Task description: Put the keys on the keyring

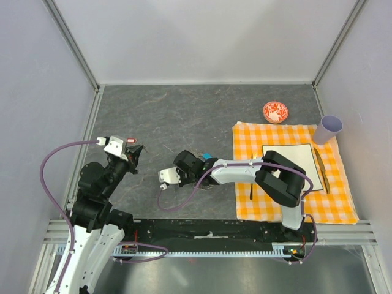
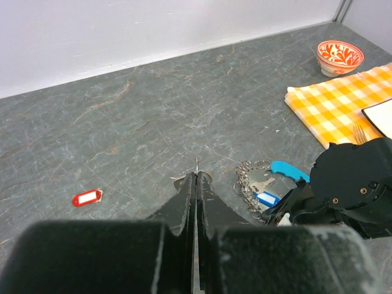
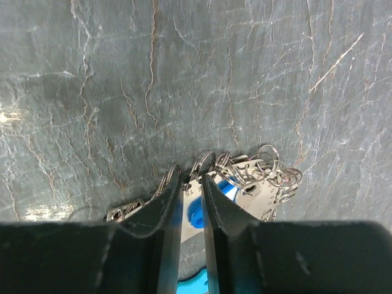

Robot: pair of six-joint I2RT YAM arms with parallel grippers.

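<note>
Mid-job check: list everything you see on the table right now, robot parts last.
table: one, grey stone-look, under everything
cloth: one, orange-and-white check, right side
plate: one, white square, on the cloth
fork: one, metallic, on the cloth, left of the plate
slim utensil: one, gold-tone, right of the plate
cup: one, lilac, cloth's far right corner
bowl: one, red-and-white, beyond the cloth
key tag: one, red, bare table, left
keyring: one, grey chain, cyan strap, centre
keys: count unsure, one blue-headed, amid the chain
left gripper: black, jaws shut, facing the keyring
right gripper: black, jaws slightly apart over the keyring
</note>
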